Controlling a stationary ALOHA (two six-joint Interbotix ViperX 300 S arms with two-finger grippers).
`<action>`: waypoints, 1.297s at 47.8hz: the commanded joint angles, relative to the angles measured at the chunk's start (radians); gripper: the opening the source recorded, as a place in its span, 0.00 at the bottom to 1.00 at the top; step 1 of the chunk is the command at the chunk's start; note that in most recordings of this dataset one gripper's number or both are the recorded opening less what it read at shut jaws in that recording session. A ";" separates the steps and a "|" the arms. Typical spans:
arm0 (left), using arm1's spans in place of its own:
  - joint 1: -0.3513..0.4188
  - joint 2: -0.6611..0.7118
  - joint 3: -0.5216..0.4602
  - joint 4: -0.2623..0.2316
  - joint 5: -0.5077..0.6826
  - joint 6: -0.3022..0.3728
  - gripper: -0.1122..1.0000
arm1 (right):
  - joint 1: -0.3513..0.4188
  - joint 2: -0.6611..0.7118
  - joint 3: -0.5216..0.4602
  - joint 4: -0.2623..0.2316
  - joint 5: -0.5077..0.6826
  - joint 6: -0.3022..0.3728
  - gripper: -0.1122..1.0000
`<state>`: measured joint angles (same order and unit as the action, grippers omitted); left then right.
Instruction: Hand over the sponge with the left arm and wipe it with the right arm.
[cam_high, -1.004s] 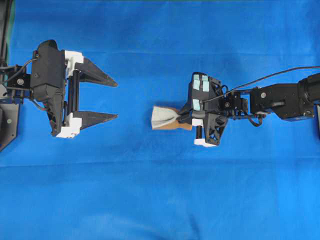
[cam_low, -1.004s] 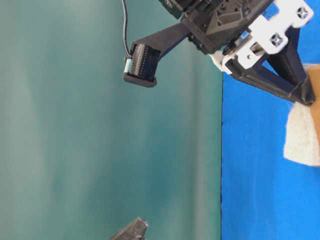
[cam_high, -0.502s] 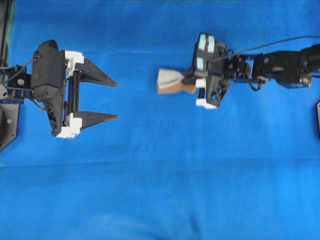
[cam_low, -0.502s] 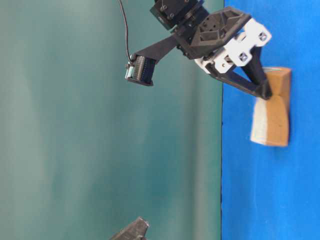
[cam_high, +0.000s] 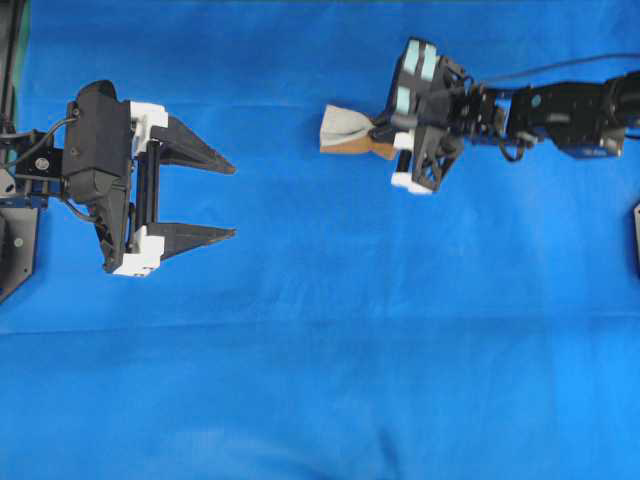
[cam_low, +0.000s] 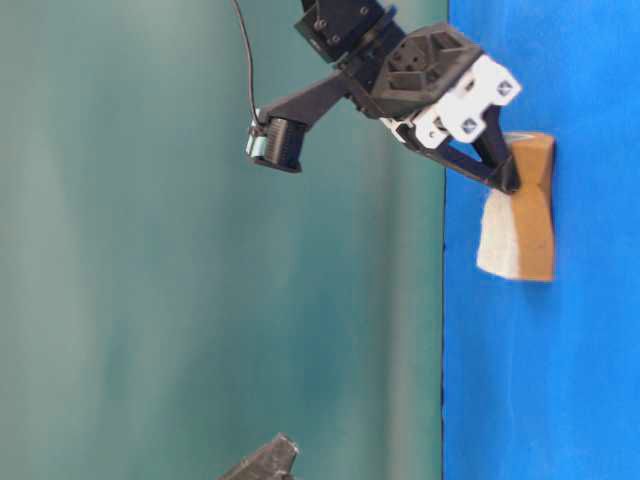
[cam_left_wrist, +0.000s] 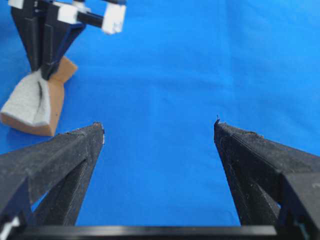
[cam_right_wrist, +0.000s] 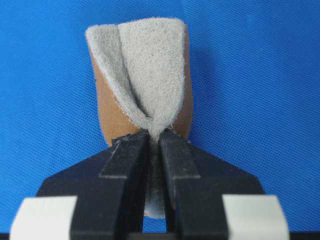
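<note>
Sponge (cam_high: 347, 132): 1, pinched | arms: 2 | cloth (cam_high: 320, 380): 1, apparently unbroken

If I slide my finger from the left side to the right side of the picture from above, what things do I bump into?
left gripper, open and empty → bare blue cloth → sponge → right gripper pinching the sponge → right arm

There are no words, numbers, labels or signs to read anywhere in these pictures.
</note>
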<state>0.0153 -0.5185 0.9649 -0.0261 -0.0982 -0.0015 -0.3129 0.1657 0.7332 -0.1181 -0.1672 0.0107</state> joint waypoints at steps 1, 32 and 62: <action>-0.002 -0.005 -0.011 0.002 -0.011 0.002 0.90 | 0.075 -0.025 0.000 0.012 0.002 0.015 0.20; -0.002 -0.003 -0.011 0.002 -0.011 0.000 0.90 | 0.451 -0.038 -0.002 0.038 0.041 0.167 0.20; -0.002 -0.003 -0.011 0.002 -0.011 0.000 0.90 | 0.048 -0.055 -0.006 -0.104 0.080 0.067 0.20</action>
<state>0.0153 -0.5185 0.9649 -0.0261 -0.0997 -0.0015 -0.1887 0.1335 0.7455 -0.2056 -0.0859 0.0920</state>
